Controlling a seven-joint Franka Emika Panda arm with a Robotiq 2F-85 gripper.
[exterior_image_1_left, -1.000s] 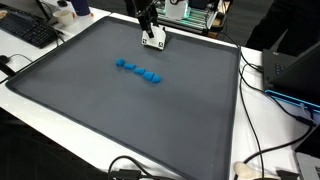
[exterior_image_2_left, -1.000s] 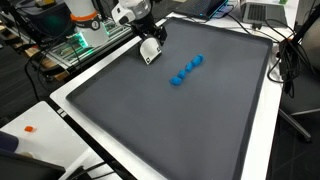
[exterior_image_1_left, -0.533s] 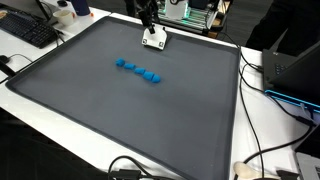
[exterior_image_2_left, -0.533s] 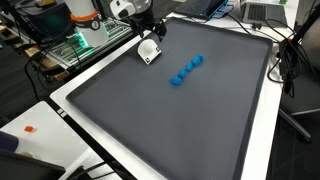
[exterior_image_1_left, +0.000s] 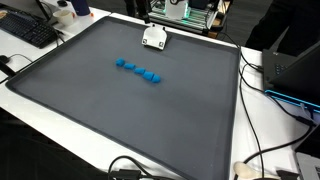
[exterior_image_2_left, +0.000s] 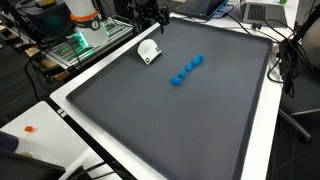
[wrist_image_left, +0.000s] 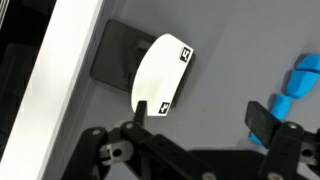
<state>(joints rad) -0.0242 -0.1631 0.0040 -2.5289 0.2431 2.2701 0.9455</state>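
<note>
The claw (exterior_image_2_left: 150, 15) hangs up over the far edge of the grey mat (exterior_image_2_left: 170, 120), spread wide and carrying nothing. The wrist view makes that plain: the two dark fingers (wrist_image_left: 262, 118) stand well apart at the bottom of the picture, with only bare mat between them. Below and ahead of the claw lies the white piece (exterior_image_2_left: 148, 52), a small curved shell with two black square marks, resting on the mat near its rim. In the wrist view the white piece (wrist_image_left: 162, 75) sits tilted, its lower end close above one fingertip. It's really a wide gap, with no contact! A darker rectangle shows on the mat right beside the piece; shadow or patch, I cannot tell. Further in toward the middle of the mat, a short row of blue blocks (exterior_image_1_left: 140, 70) runs slantwise, well apart from the white piece, and several of them poke into the wrist view at the edge. The mat covers most of the white counter (exterior_image_1_left: 258, 125), and a black keyboard (exterior_image_1_left: 30, 30) rests off at one corner, with cables trailing along the side.
</note>
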